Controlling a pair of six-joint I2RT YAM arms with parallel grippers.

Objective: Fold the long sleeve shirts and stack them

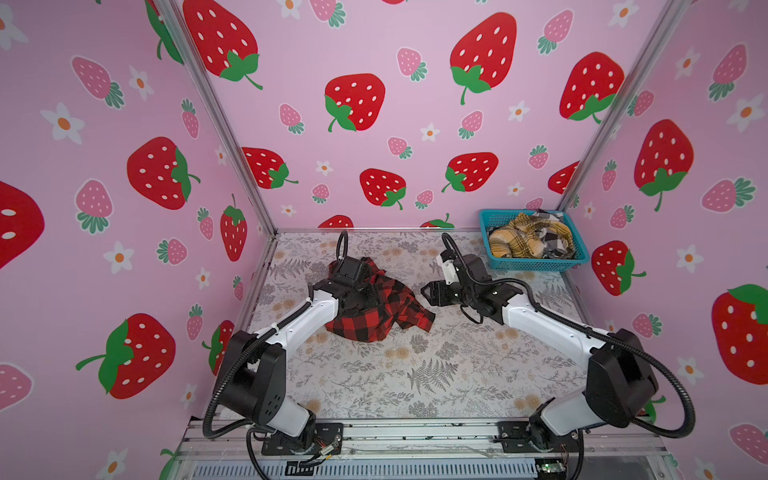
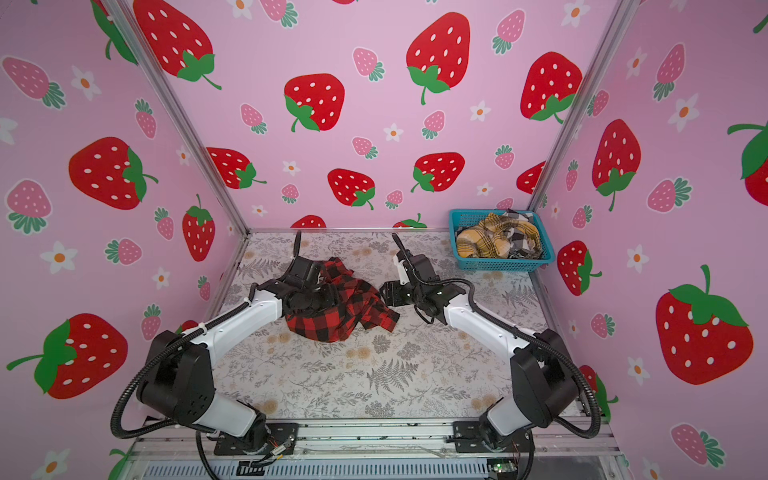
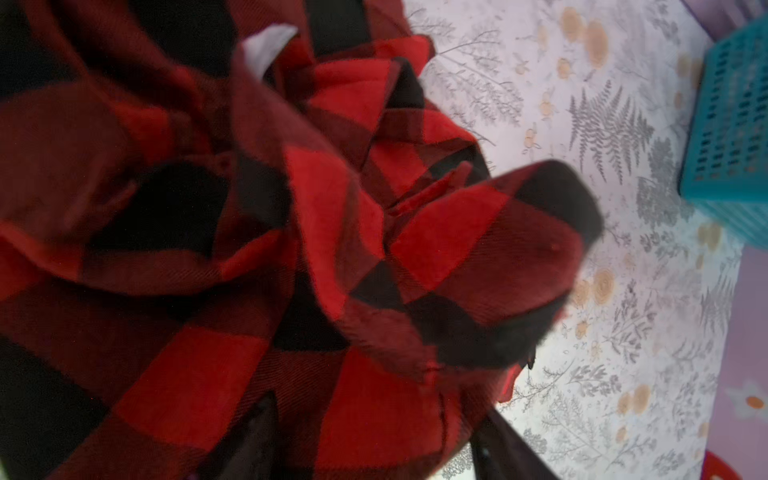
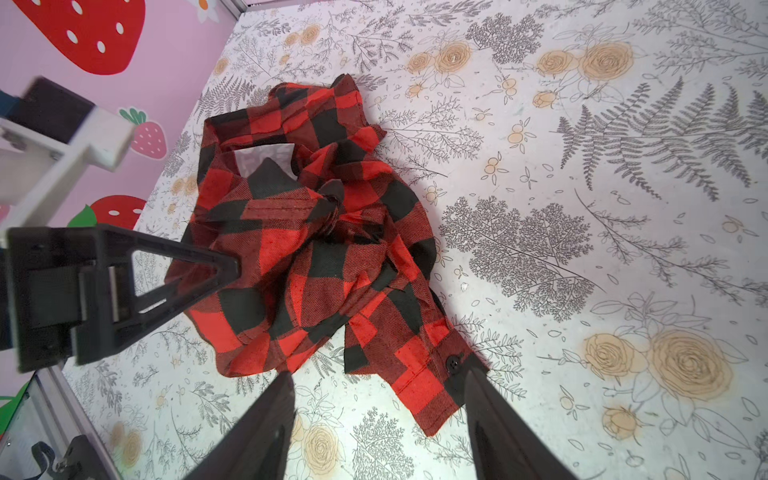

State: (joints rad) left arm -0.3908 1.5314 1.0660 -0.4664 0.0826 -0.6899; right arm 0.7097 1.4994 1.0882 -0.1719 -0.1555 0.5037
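Shirt (image 1: 374, 316): we see it crumpled on the counter (image 1: 415, 374), left of middle.
Left claw (image 3: 380, 407): down on the shirt; we cannot tell its grip.
Right claw (image 4: 379, 372): spread, tips near the cuff (image 4: 432, 382).

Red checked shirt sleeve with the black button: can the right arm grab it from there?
Probably yes. The right gripper hangs open just at the buttoned cuff of the red checked shirt, with only bare table around it and nothing between.

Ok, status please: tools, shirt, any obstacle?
Right tool open at the cuff. Left tool down in crumpled red-black shirt, grip unclear. Basket stands apart, not blocking.
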